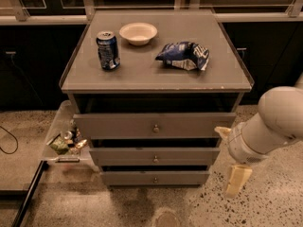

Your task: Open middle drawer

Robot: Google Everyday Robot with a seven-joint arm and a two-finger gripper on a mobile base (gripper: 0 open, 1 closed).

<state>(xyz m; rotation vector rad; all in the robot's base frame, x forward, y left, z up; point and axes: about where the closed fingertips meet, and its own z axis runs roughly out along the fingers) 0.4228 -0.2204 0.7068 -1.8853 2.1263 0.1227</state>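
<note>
The middle drawer (189, 156) is the grey-brown front between the taller top front and the narrow bottom one. Its small round knob (155, 159) sits at the centre. It looks almost flush, with a dark gap above it. My gripper (225, 162) hangs to the right of the cabinet, level with the middle drawer's right end and close to the cabinet's corner. It is open, with one cream finger (222, 131) up near the top drawer's right end and the other (236, 179) pointing down toward the floor. It holds nothing.
On the cabinet top (142, 77) stand a blue soda can (108, 50), a white bowl (138, 33) and a blue chip bag (183, 56). The top drawer (118, 126) sticks out slightly. A clear bin of trash (64, 143) sits on the floor to the left.
</note>
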